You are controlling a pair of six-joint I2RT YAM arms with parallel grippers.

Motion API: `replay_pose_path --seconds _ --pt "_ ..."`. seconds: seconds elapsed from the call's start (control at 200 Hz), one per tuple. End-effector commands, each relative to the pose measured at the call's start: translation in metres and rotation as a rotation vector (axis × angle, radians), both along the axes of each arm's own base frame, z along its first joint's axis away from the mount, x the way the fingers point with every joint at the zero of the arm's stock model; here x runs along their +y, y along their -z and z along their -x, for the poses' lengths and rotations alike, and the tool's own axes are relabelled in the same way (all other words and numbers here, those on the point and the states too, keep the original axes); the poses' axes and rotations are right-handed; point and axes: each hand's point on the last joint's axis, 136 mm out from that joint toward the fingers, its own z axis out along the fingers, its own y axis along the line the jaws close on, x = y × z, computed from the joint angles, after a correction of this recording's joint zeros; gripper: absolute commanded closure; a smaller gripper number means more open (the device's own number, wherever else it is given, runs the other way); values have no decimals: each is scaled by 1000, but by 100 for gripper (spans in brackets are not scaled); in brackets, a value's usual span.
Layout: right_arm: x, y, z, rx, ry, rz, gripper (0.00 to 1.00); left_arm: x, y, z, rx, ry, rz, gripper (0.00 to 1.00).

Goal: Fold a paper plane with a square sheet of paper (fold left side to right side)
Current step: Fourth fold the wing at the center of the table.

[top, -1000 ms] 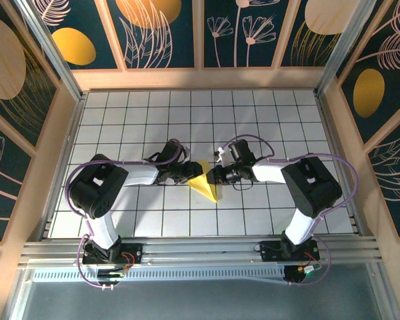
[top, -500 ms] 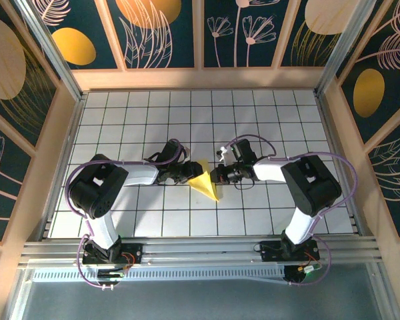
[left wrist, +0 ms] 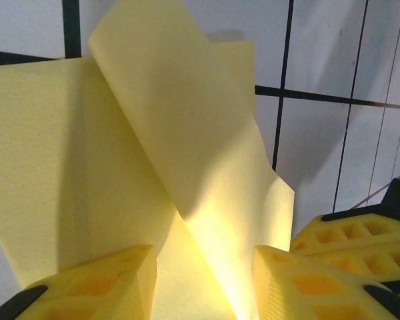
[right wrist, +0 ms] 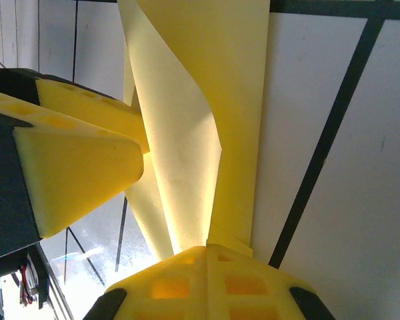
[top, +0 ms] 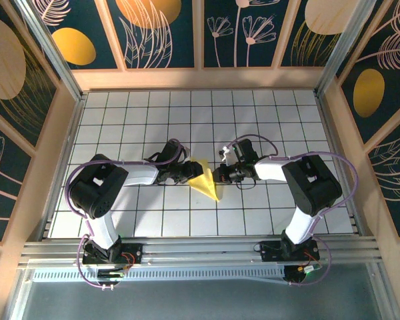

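Observation:
The square sheet of paper (top: pixel 205 183) lies partly folded into a yellow wedge on the tiled table (top: pixel 267 120), between both arms. My left gripper (top: pixel 189 175) is at its left side. In the left wrist view its jaws stand apart, so it is open (left wrist: pixel 203 267), with the sheet (left wrist: pixel 187 133) lying flat between the fingers and one flap curling upward. My right gripper (top: pixel 217 175) is at the sheet's right edge. In the right wrist view it is shut (right wrist: pixel 207 252) on the lifted flap of the paper (right wrist: pixel 187 133).
The two grippers are almost touching over the sheet: a left finger (right wrist: pixel 73 167) shows in the right wrist view, and the right fingers (left wrist: pixel 347 233) in the left wrist view. Wooden rails and painted wall panels (top: pixel 163 30) enclose the table.
The right gripper's jaws have closed on the paper's raised flap. The left gripper has stayed in place on the sheet.

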Motion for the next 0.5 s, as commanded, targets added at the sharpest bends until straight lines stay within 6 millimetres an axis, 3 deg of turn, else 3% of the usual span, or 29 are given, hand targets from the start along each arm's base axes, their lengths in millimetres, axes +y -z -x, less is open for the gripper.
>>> replay_pose_path --seconds 0.0,0.495 --pt "-2 5 0 7 -8 17 100 7 15 3 34 -16 -53 58" --pt "3 7 -2 1 -23 19 100 6 15 2 34 -15 -51 57"
